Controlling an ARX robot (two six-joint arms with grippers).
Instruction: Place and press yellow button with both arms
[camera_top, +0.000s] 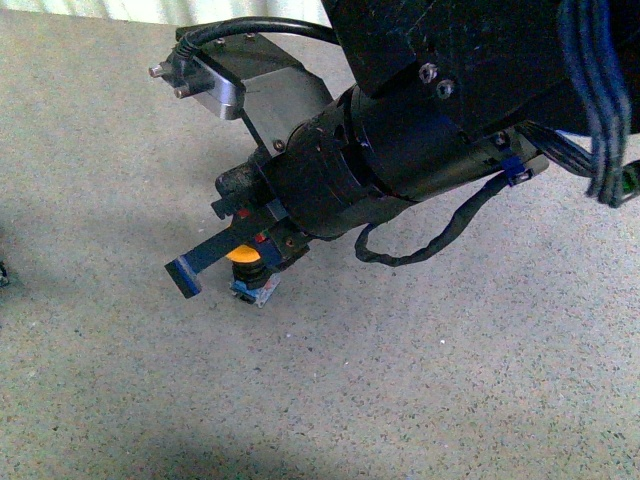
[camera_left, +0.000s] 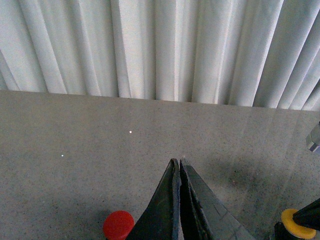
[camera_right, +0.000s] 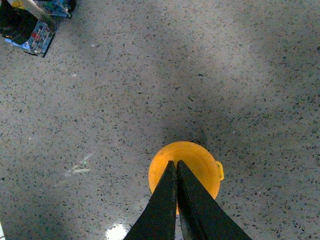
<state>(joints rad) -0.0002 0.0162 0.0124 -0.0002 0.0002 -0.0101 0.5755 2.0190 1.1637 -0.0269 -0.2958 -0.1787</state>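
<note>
Grey speckled bench (camera_top: 450, 380) is filling the near part of the front view, and nothing is lying on that near strip. Going further in, the yellow button (camera_top: 247, 262) is standing upright on the bench near the middle. Its long axis is running vertical, with the blue and clear base sitting down on the surface and the domed cap pointing up.

The right pincer (camera_top: 188, 275) is reaching over it from above. In the right wrist view the two fingers are lying tight together, holding nothing, with their tips over the yellow cap (camera_right: 186, 172). So the button is sitting directly under this pincer, and I am judging that the pressing move is needing only a straight push down along the button's axis. I cannot tell if the fingers are already touching the cap.

The left pincer (camera_left: 176, 162) is also closed and empty. A red button (camera_left: 118, 225) is standing just beside it, while the yellow cap is showing far off to its side, so the right arm is clearly nearer. At the far end, a pale curtain (camera_left: 160, 50) is hanging behind the bench.
</note>
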